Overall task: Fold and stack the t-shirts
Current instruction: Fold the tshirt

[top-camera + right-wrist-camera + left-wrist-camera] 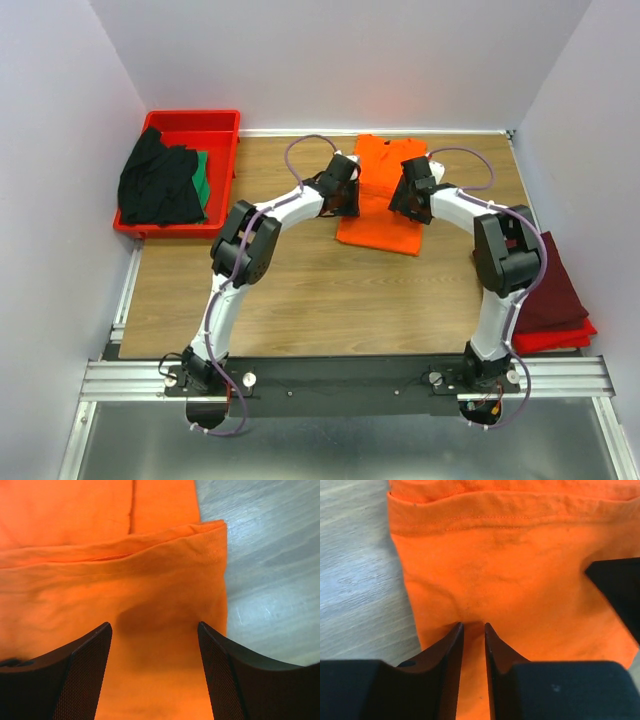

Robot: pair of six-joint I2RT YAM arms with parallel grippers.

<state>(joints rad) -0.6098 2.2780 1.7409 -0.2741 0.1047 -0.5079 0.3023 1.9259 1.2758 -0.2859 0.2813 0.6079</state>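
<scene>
Evidently the orange t-shirt [378, 225] lies at the far middle of the table [330, 300] so both arms can reach its folded sides. The left gripper [473, 626] hovers narrowly parted and the right gripper [155, 625] spread wide, neither holding cloth. We count five shirts: this one, one folded maroon t-shirt [555, 285] on top of a folded red one in the stack at right, and one black t-shirt [155, 185] and one green t-shirt [203, 180] waiting in the single red tray [195, 122].

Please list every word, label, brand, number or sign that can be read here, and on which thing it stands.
None: no text can be read in any view.
The orange t-shirt, the black t-shirt, the maroon t-shirt and the red tray are all plain, with no label, brand or number showing.
</scene>
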